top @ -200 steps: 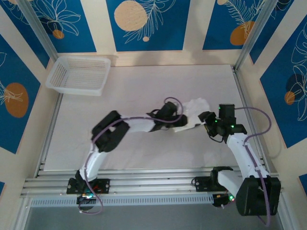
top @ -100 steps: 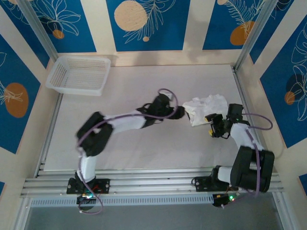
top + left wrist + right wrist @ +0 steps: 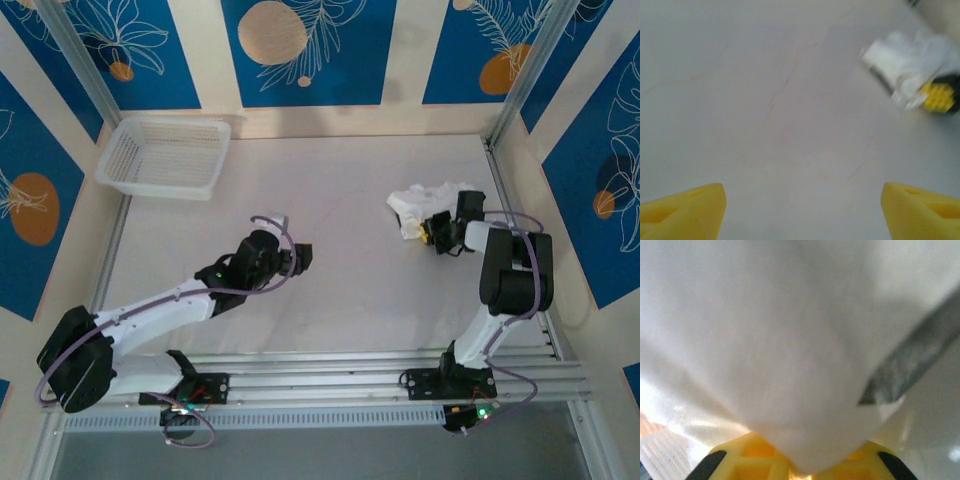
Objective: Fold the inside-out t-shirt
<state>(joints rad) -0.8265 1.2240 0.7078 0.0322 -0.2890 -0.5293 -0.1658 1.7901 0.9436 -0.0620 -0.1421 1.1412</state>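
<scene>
White counter [image 3: 340,170] carries the inside-out t-shirt [image 3: 418,203] at two o'clock: limp, light cloth. My right tool [image 3: 437,232] pinches its near edge; my left tool [image 3: 302,258] gapes empty.

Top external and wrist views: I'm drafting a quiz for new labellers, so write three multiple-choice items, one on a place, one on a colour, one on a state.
1. Where does the mesh basket stand? A) far left corner of the table B) near right corner C) between the arm bases
2. The left gripper's fingers are: A) red B) yellow C) green
3. The right gripper is: A) open over bare table B) inside the basket C) shut on the white t-shirt
1 A: top view shows it there. 2 B: both wedges are yellow. 3 C: cloth runs into its closed fingers.
</scene>
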